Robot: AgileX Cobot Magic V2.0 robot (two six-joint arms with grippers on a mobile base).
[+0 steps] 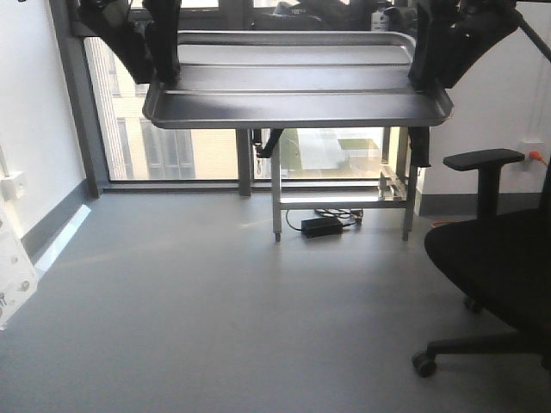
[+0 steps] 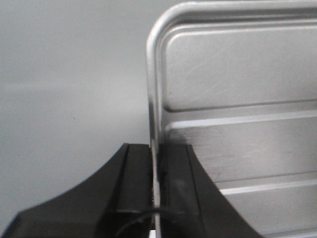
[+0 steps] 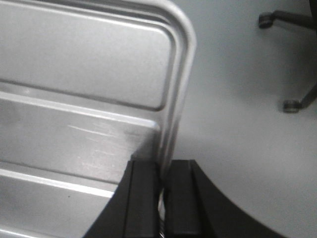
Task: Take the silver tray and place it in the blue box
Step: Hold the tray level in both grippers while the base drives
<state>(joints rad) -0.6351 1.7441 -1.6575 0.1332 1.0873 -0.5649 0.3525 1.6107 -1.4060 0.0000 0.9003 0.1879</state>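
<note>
The silver tray hangs level in the air at the top of the front view, held at both short ends. My left gripper is shut on its left rim. My right gripper is shut on its right rim. In the left wrist view the tray shows its raised floor lines, and the left gripper pinches the rolled rim. In the right wrist view the tray lies to the left, with the right gripper clamped on its rim. The blue box is out of view.
A black office chair stands at the right; its casters show below the tray's right end. A metal stand and a power adapter sit by the window. A white object is at the left edge. Grey floor lies below.
</note>
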